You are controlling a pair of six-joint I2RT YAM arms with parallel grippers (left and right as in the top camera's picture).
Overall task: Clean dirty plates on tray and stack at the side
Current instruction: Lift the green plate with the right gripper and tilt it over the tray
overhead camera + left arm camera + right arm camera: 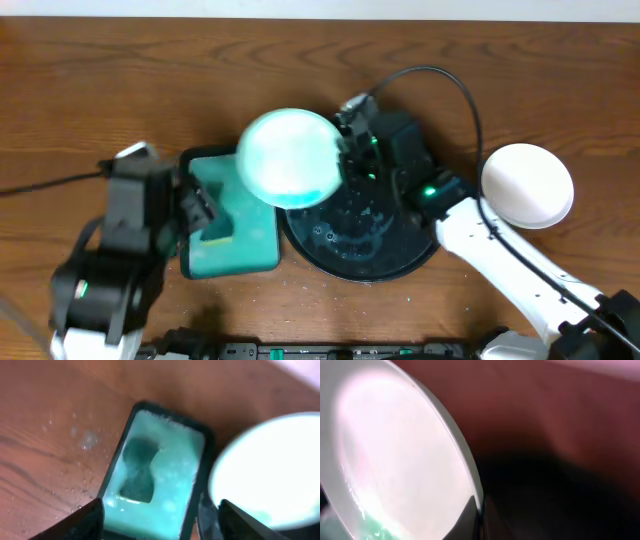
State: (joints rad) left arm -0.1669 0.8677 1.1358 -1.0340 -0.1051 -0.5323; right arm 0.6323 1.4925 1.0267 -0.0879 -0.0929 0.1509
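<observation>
My right gripper (347, 165) is shut on the rim of a pale mint-green plate (288, 157) and holds it tilted above the left edge of the black tray (385, 262). In the right wrist view the plate (395, 455) fills the left half, with green smear near its lower edge, and my finger (477, 512) clamps its rim. A white plate (527, 185) lies on the table to the right. My left gripper (198, 207) is open over the teal tray (255, 245); its fingers (162, 522) straddle the tray's near end. Only two plates show.
A dark green sponge (140, 472) lies in the wet teal rectangular tray (175, 470), left of the black tray. A black cable (455, 85) arcs over the table behind the right arm. Water droplets speckle the wood (75, 435) left of the teal tray.
</observation>
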